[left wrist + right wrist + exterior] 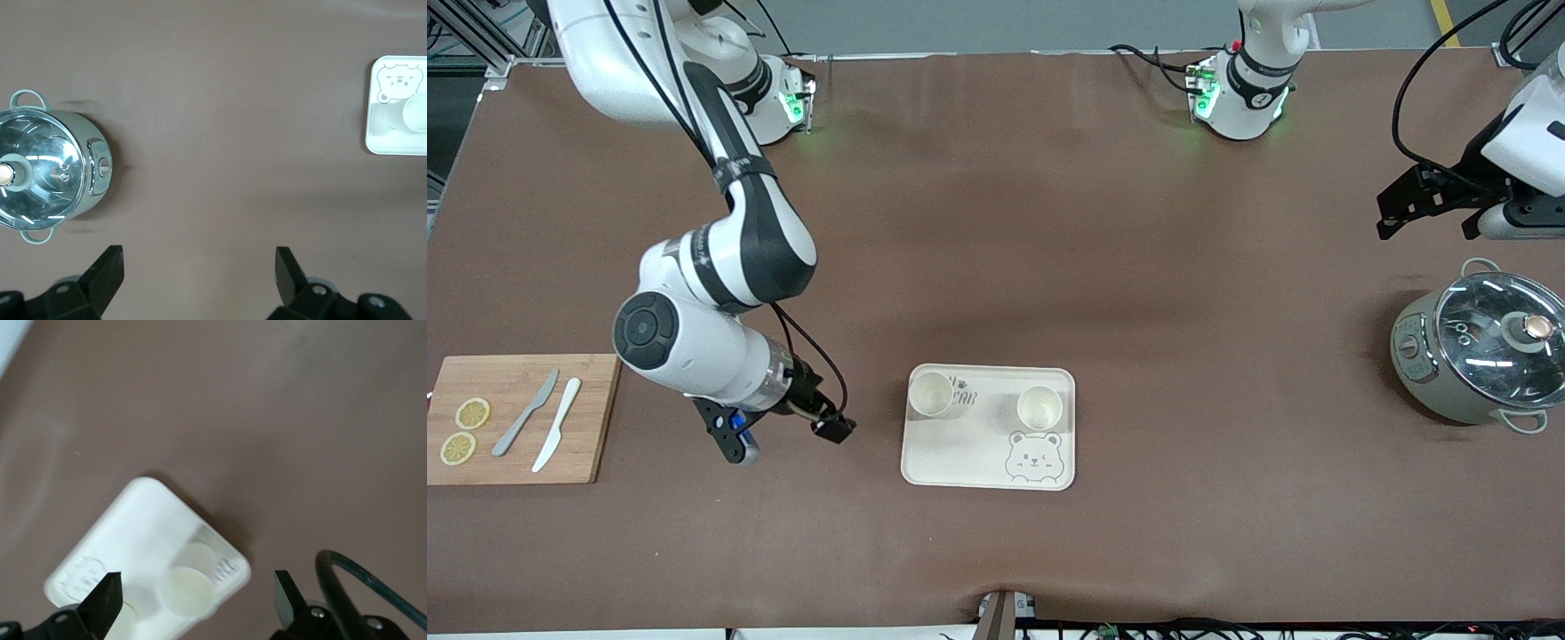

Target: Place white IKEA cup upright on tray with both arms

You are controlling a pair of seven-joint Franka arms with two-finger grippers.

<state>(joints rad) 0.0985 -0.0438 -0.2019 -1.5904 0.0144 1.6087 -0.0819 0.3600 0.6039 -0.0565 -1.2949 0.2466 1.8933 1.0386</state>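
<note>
Bear-face tray (960, 453) holds two upright white cups (931, 394) beside partly hidden lettering, bare brown tabletop (1049, 222) all around. My right gripper (783, 436) hangs empty, fingers spread, between tray and cutting board (587, 418); my left gripper (1427, 200) waits likewise above the lidded pot (1476, 351).

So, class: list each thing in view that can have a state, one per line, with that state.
Cup nearer the right arm's end: upright on tray.
Other cup: upright on tray.
Pot: glass lid on.
Left gripper: open, empty, above the pot.
Right gripper: open, empty, beside the tray.
</note>
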